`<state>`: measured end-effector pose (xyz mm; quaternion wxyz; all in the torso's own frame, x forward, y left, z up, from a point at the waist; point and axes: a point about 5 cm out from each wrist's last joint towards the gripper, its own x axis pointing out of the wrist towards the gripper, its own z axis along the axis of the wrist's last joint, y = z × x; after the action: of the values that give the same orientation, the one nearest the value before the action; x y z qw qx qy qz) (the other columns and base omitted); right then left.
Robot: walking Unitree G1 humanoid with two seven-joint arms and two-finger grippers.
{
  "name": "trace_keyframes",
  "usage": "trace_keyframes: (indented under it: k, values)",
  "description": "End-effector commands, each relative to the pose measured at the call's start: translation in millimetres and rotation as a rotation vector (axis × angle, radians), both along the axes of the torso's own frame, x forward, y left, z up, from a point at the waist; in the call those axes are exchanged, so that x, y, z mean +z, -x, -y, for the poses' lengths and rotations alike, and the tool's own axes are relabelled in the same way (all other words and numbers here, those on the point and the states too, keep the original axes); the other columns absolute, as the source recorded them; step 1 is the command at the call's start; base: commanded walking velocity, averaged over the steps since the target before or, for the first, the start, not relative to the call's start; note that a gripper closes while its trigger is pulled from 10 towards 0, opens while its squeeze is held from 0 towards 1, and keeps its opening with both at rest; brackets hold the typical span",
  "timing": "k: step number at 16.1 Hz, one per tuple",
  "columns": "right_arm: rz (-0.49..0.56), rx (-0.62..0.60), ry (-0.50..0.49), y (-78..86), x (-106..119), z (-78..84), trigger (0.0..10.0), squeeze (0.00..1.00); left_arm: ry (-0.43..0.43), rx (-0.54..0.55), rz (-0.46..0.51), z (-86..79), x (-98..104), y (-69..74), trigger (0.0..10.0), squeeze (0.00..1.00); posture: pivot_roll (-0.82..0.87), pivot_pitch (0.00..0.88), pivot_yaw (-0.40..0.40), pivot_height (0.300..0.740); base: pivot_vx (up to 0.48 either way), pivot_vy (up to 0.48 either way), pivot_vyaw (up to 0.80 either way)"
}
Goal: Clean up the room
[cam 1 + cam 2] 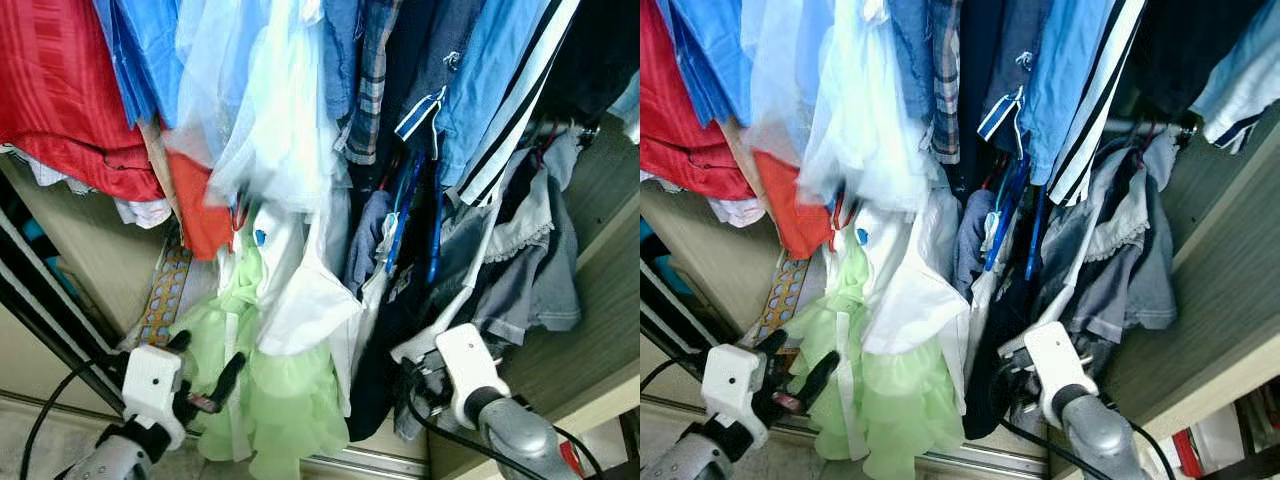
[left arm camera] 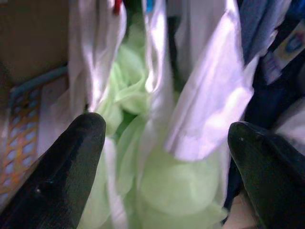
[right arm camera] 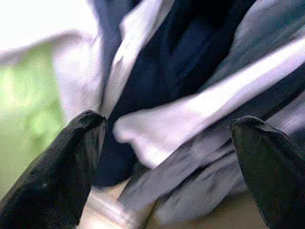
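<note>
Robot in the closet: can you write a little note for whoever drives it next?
Left gripper: open, at the pale green dress, holding nothing.
Right gripper: open, pushed into the dark and grey clothes low on the right, holding nothing.
Clothes hang crowded in the wardrobe; a white garment hangs beside the green dress.
Done: cannot tell.
Left: probably straightening the hanging clothes.

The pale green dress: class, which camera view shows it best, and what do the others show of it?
The left eye view shows the pale green dress whole, hanging low among the clothes. The left wrist view has blurred folds between open pincer fingers; the right wrist view, a green edge.
</note>
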<state>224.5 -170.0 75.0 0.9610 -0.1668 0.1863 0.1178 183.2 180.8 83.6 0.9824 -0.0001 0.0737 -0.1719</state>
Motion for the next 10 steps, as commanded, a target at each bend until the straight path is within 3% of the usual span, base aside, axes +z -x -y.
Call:
trace_keyframes:
  k: [1, 2, 3, 5, 8, 10]
  values:
    - [0.129, 0.027, -0.062, -8.8, 17, -2.2, 10.0, 0.0, 0.014, 0.036, 0.036, 1.3, 7, -4.0, 10.0, 0.0, -0.11, 0.0, -0.036, 0.74, 0.0, 0.0, 0.0]
    - [0.25, 0.019, -0.141, -19.1, 32, -6.4, 10.0, 0.0, 0.012, 0.097, 0.084, -0.3, 12, -9.1, 10.0, 0.0, -0.11, 0.0, -0.038, 0.74, 0.0, 0.0, 0.0]
    - [0.335, -0.007, -0.127, -23.4, 41, -6.9, 10.0, 0.0, -0.011, 0.124, 0.122, -1.4, 14, -11.3, 10.0, 0.0, -0.11, 0.0, -0.042, 0.74, 0.0, 0.0, 0.0]
    - [0.356, -0.044, -0.205, -24.9, 46, -12.0, 10.0, 0.0, -0.004, 0.204, 0.139, -3.0, 14, -16.4, 10.0, 0.0, -0.11, 0.0, -0.047, 0.74, 0.0, 0.0, 0.0]
    - [0.443, -0.012, -0.169, -24.2, 49, -20.4, 10.0, 0.0, -0.02, 0.282, 0.184, -2.8, 18, -20.7, 10.0, 0.0, -0.13, 0.0, -0.018, 0.74, 0.0, 0.0, 0.0]
    - [0.43, -0.175, -0.196, -22.8, 39, -8.0, 10.0, 0.0, 0.024, 0.327, 0.181, -9.2, 17, -26.0, 10.0, 0.0, -0.13, 0.0, -0.004, 0.74, 0.0, 0.0, 0.0]
